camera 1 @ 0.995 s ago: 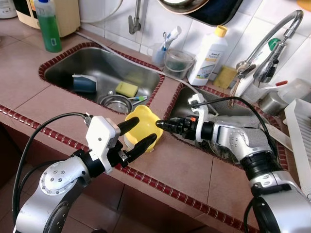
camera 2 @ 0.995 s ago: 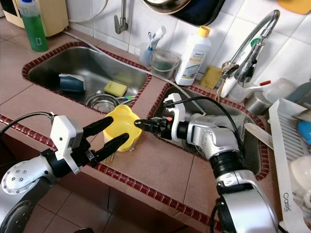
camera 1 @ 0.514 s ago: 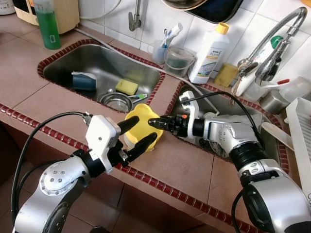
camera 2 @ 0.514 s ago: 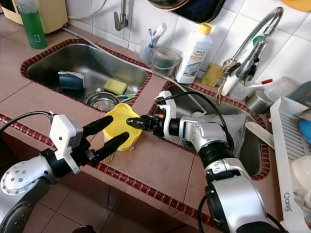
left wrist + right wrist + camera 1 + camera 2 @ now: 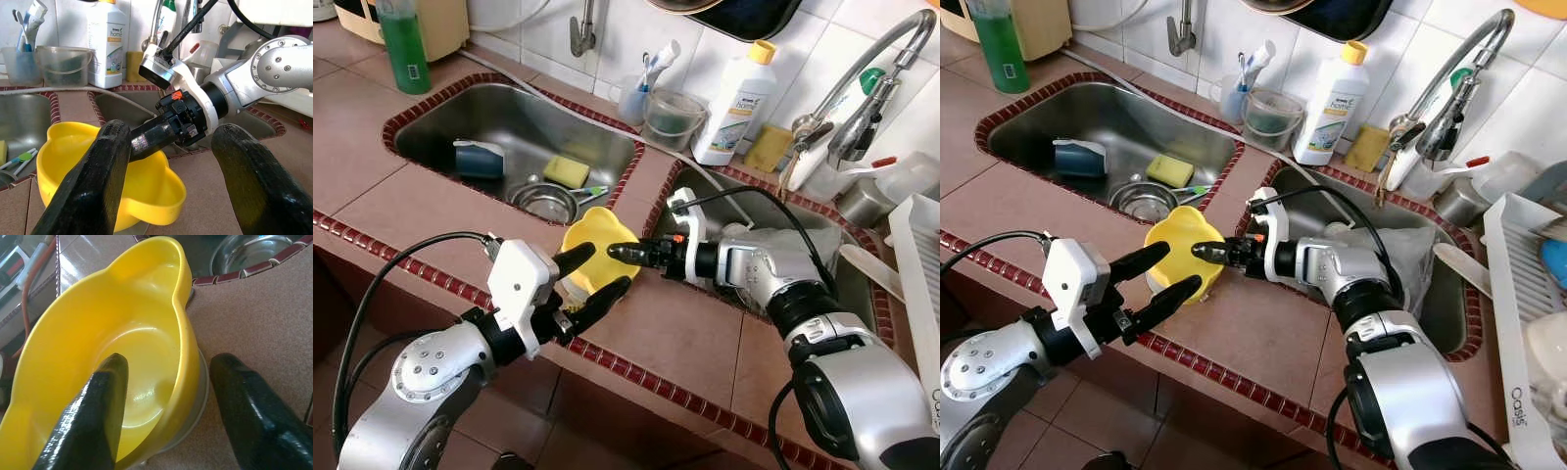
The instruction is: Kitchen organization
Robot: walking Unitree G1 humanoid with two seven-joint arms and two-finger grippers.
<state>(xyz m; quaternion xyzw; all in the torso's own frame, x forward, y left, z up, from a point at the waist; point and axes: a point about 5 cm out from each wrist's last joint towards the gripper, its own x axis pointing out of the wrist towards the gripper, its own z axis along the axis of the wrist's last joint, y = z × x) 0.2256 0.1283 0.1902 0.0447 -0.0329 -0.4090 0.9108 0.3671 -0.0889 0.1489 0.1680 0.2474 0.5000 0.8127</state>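
1. Your yellow bowl point(image 5: 590, 250) sits on the brown tiled surface point(image 5: 685, 338), on the strip between the two sinks and close to the front edge. The right wrist view shows it resting on something grey and round that you cannot make out.

2. Your right gripper point(image 5: 161, 406) reaches in from the right-hand sink side. Its fingers are spread apart and straddle the near rim of the bowl: one finger point(image 5: 100, 401) is inside the bowl, the other is outside over the surface. You cannot tell whether either finger touches the rim.

3. Your left gripper point(image 5: 592, 279) comes up from the front edge of the surface. Its fingers are released and spread wide, both on the near side of the bowl; the upper finger point(image 5: 573, 258) lies against the bowl's front in the head view, the lower one just beside its base. Nothing is held.

4. In the left sink point(image 5: 440, 137) you can see a blue cup point(image 5: 478, 159) lying on its side, a yellow sponge point(image 5: 567, 171) and a steel bowl point(image 5: 543, 201).

5. Behind the sinks, by the tiled wall, stand a white bottle point(image 5: 736, 98) with a yellow cap, a clear tub point(image 5: 672, 117) and a cup with toothbrushes point(image 5: 634, 96). A green bottle point(image 5: 403, 49) stands at the far left.

6. A white dish rack point(image 5: 1518, 323) lies at the far right.
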